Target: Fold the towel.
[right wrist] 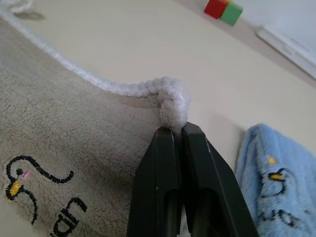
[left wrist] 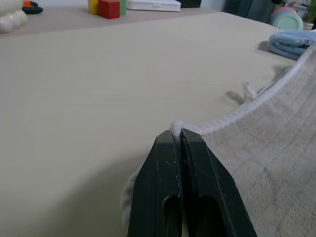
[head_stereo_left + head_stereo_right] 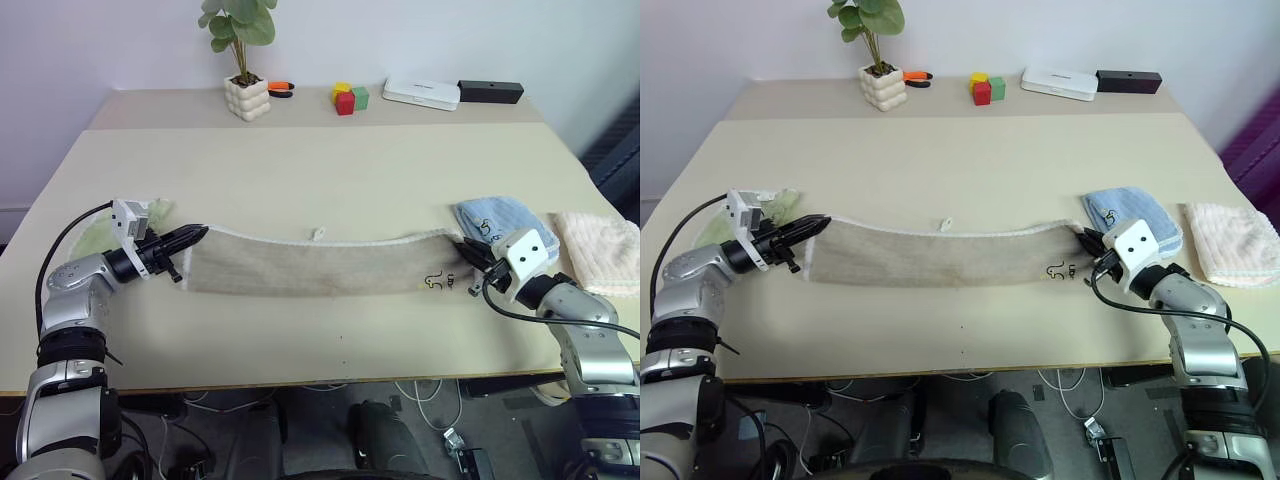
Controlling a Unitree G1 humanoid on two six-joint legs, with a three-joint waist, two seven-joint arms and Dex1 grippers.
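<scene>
From the head camera we see a beige table (image 3: 330, 180) with a potted plant (image 3: 243, 60), coloured blocks (image 3: 349, 97), a white box (image 3: 421, 93) and a black box (image 3: 490, 92) lined up along its far edge, well apart from the work. Nearer us, a blue folded towel (image 3: 497, 218) sits just behind the right gripper (image 3: 468, 251), a pale pink cloth (image 3: 601, 250) lies beside it toward the table's right edge, and a green cloth (image 3: 100, 232) lies behind the left gripper (image 3: 190, 236). The towel (image 3: 320, 262) stretches across the near part of the table as a long band between the two grippers, its small white loop (image 3: 318, 234) on the far edge. Both arms reach inward from the sides, roughly level, each pointing toward the other.

In the left wrist view, the left gripper's fingers (image 2: 163, 187) are pressed together, pinching the towel's whitish corner edging.

In the right wrist view, the right gripper's fingers (image 1: 202, 182) are likewise closed on a bunched corner of the towel, with the dark printed mark (image 1: 29, 190) close by and the blue towel just beside.
</scene>
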